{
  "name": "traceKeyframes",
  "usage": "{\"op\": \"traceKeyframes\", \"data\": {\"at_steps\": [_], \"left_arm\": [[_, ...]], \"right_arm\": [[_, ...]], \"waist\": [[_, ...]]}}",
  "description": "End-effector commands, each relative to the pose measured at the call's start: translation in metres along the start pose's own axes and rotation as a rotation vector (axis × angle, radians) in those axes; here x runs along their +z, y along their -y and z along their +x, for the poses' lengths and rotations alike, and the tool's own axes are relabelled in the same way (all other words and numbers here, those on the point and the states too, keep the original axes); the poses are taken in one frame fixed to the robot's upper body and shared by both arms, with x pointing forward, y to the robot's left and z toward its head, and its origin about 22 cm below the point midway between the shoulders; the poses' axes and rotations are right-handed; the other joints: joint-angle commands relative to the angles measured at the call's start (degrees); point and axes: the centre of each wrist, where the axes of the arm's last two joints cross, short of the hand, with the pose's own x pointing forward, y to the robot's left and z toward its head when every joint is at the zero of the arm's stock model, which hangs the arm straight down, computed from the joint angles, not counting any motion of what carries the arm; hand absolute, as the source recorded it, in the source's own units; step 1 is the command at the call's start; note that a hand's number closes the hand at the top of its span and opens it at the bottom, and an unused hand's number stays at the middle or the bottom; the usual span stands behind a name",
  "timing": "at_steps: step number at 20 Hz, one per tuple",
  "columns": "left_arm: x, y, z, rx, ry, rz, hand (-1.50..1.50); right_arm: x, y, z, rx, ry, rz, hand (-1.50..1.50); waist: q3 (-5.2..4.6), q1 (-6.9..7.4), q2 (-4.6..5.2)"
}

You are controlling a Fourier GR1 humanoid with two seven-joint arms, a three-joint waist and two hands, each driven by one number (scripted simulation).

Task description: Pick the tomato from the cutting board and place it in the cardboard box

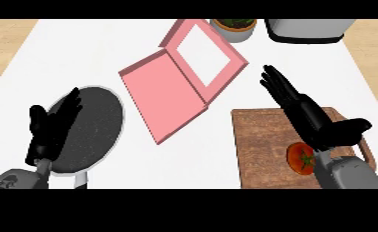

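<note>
A red tomato [300, 158] with a green stem lies on the wooden cutting board [262, 146] at the lower right. My right hand [306, 113] hovers over the board just above the tomato, open, fingers straight and pointing to the upper left; its wrist hides part of the tomato's right side. The box [181, 81] lies open and flat in the middle of the counter; it looks pink, with a white inner panel. My left hand [50, 126] rests open at the lower left, fingers up, over a dark pan.
A dark round pan [92, 126] with a pale rim sits at the lower left under my left hand. A potted plant [235, 28] and a grey appliance [306, 30] stand along the back edge. White counter lies between the box and the board.
</note>
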Motion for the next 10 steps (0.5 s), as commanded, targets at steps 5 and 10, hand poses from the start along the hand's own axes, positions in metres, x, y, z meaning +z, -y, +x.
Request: {"op": "traceKeyframes", "data": {"at_steps": [5,10], "left_arm": [[-0.002,-0.004,0.059,-0.140,0.388,-0.065,0.00],[0.010,0.001,0.075,-0.169,0.496,-0.171,0.00]], "right_arm": [[0.038,0.072,0.099,0.331,0.417,-0.309,-1.50],[0.116,0.127,0.099,0.677,0.305,-0.469,-1.50]], "waist": [[1.03,-8.10,-2.20],[1.24,-6.58,-0.34]]}}
